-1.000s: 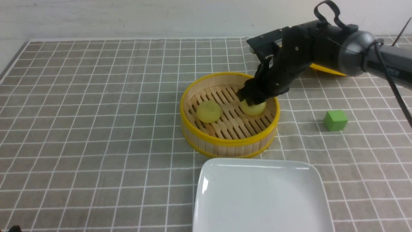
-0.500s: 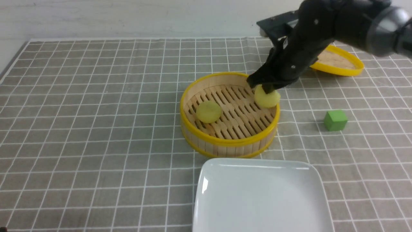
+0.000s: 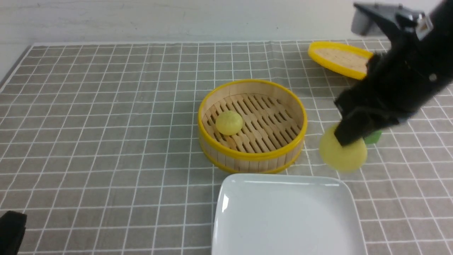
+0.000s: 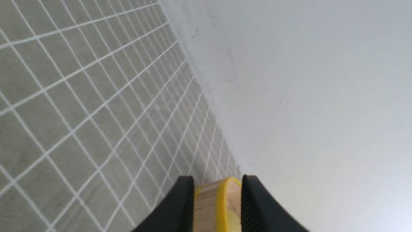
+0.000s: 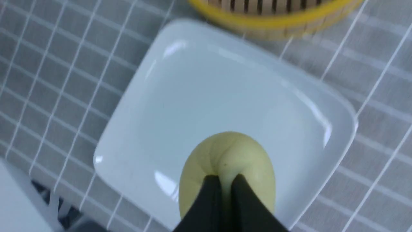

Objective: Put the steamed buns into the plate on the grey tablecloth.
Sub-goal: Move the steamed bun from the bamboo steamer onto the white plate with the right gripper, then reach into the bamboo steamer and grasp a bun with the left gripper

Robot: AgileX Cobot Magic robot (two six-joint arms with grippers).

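Observation:
My right gripper [image 3: 348, 139] is shut on one pale-yellow steamed bun [image 3: 342, 153] and holds it in the air, to the right of the steamer and by the plate's far right corner. In the right wrist view the bun [image 5: 227, 154] is pinched between the black fingers [image 5: 210, 196] above the white square plate [image 5: 193, 96]. The second bun [image 3: 229, 122] lies in the steamer basket. The plate [image 3: 247, 216] sits on the grey tablecloth [image 3: 106, 106] at the near edge and holds nothing. My left gripper [image 4: 217, 179] is open and holds nothing, far from the buns.
The round yellow-rimmed bamboo steamer [image 3: 252, 157] stands just behind the plate. Its flat lid [image 3: 338, 60] lies at the back right. A green cube [image 3: 375, 137] is mostly hidden behind my right gripper. The left arm's tip [image 3: 12, 230] shows at the near left corner.
My right gripper has lifted a bun out of the steamer and carried it right and toward the near side. The other bun has not moved.

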